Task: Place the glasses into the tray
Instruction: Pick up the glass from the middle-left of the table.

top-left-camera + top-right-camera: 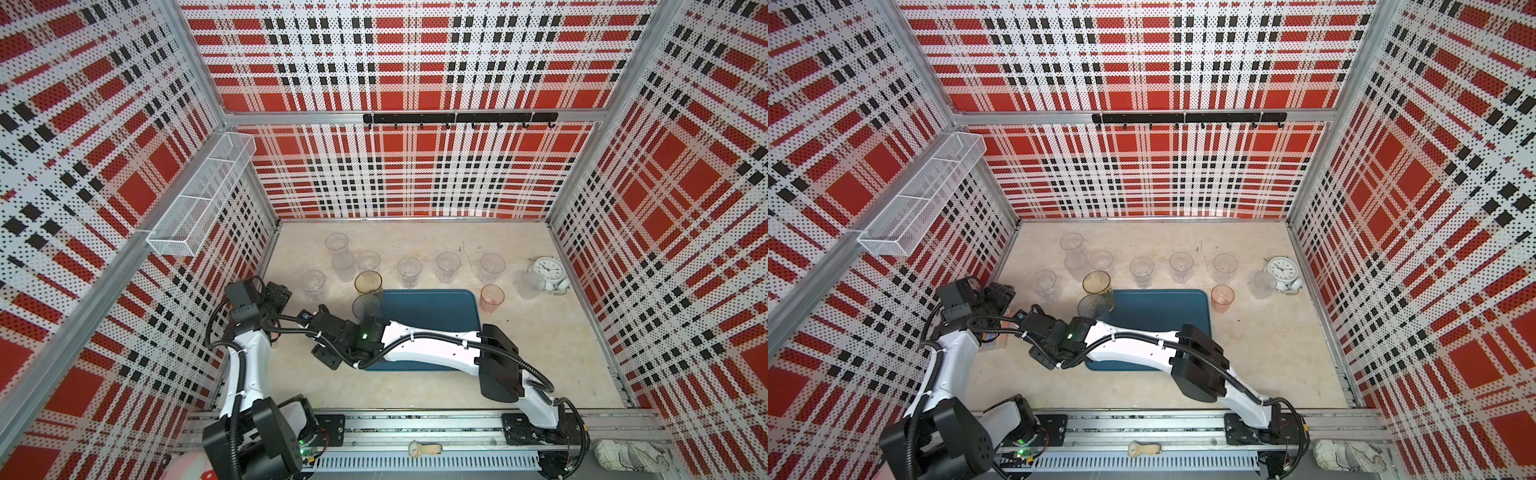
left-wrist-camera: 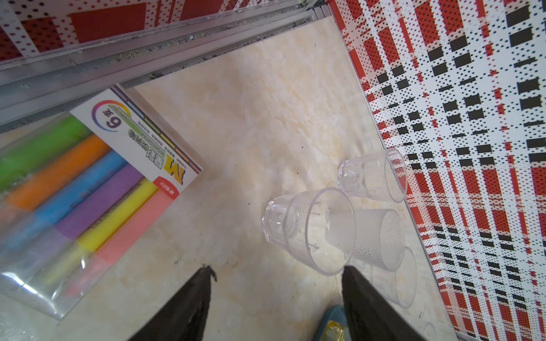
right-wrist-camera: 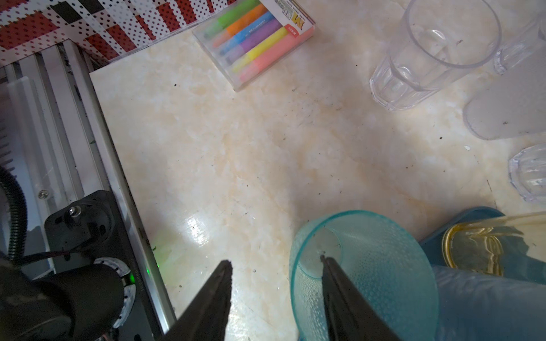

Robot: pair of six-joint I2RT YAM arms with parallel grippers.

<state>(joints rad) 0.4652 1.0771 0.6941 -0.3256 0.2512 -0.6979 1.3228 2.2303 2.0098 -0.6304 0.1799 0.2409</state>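
Glasses (image 1: 448, 266), clear ones, stand upright in a loose row on the pale table beyond the far edge of the tray (image 1: 432, 307), seen in both top views. One pink glass (image 1: 492, 297) is on the table just off the tray's right side. A frosted glass (image 1: 532, 284) stands just beside the white alarm clock (image 1: 547, 270). The amber glass (image 1: 368, 283) is at the tray's far left corner, with the grey-blue glass (image 1: 366, 306) next to it along the left edge. The right arm (image 1: 432, 345) lies across the tray's near half, reaching left. The left arm (image 1: 245, 361) bends up by the left wall.

Left wrist view: left gripper (image 2: 276, 267), jaws wide, nothing between them, bare table below. A clear faceted glass (image 2: 310, 230) stands just ahead of one fingertip, with more clear ones behind it. A highlighter pack (image 2: 97, 183) lies by the rail.

Right wrist view: right gripper (image 3: 274, 259), jaws partly apart, clamping nothing. The teal glass (image 3: 363, 274) is upright on the table, just outside the tray's corner. Its near wall falls between the fingers. One fingertip (image 3: 326, 264) overlaps its mouth; I cannot tell whether it is inside. The amber glass's base looks to rest on that tray corner.
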